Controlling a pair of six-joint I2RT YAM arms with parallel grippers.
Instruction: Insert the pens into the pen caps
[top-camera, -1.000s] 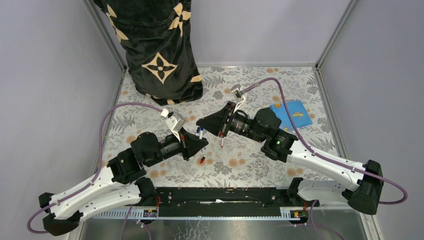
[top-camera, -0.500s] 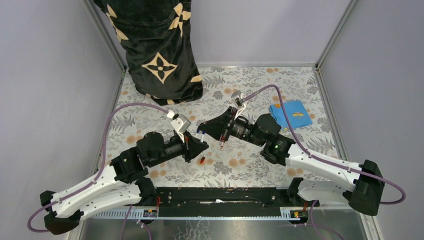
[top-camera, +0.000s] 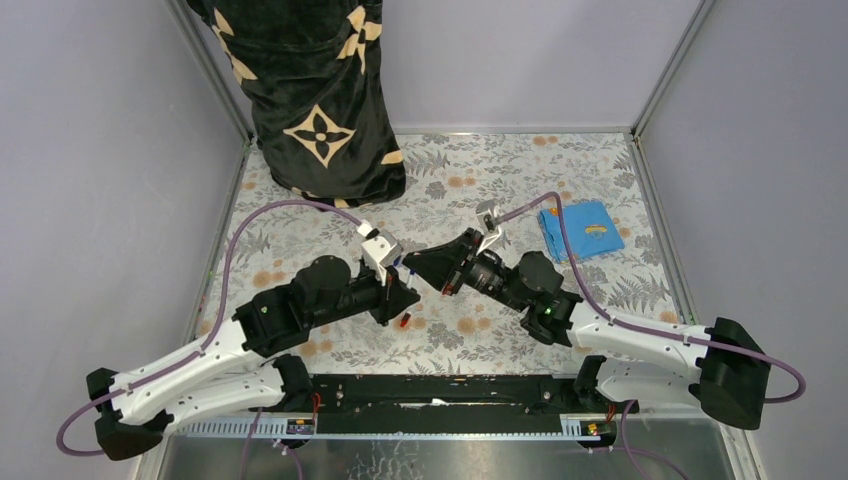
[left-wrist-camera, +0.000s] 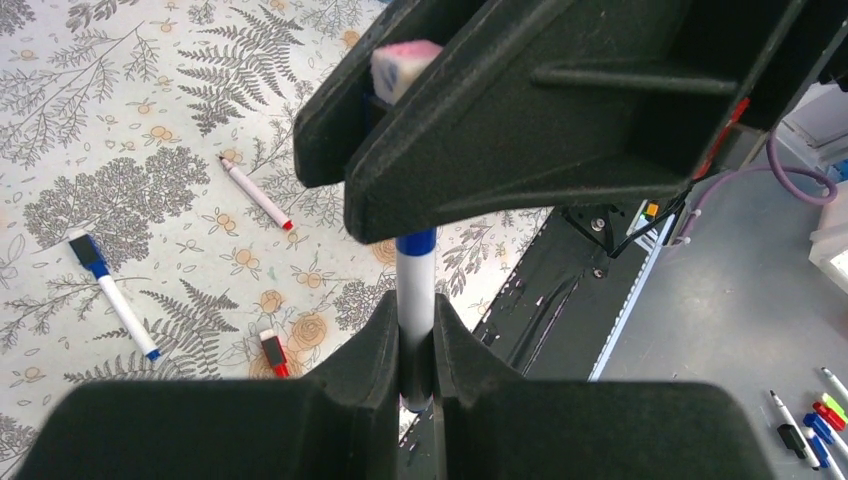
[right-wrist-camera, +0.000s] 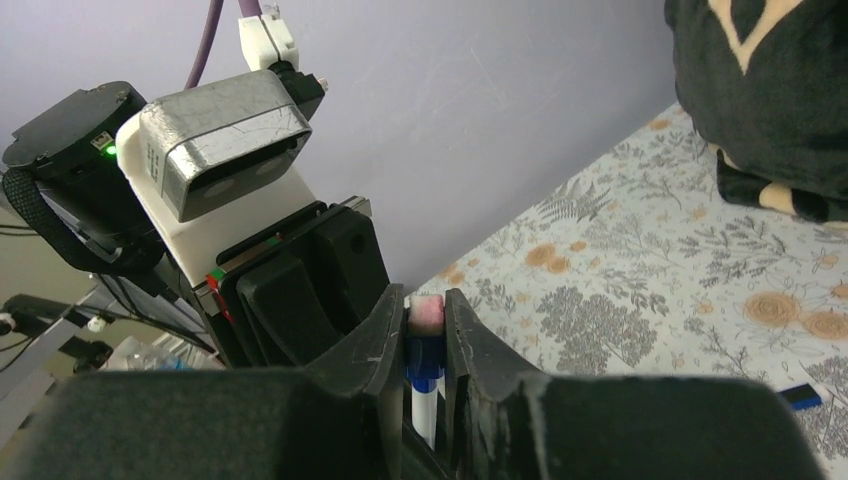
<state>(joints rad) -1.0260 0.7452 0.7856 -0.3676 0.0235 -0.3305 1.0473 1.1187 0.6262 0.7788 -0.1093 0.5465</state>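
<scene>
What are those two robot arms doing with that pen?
The left gripper is shut on a white pen, and the right gripper pinches a blue cap. They meet above the table, the pen's end at the cap's mouth. A red-tipped pen and a red cap lie apart on the table, not yet joined.

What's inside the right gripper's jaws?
A blue pen cap with a pinkish end, pinched by the right gripper. A white pen runs from it down into the left gripper. How deep the tip sits inside the cap is covered.
</scene>
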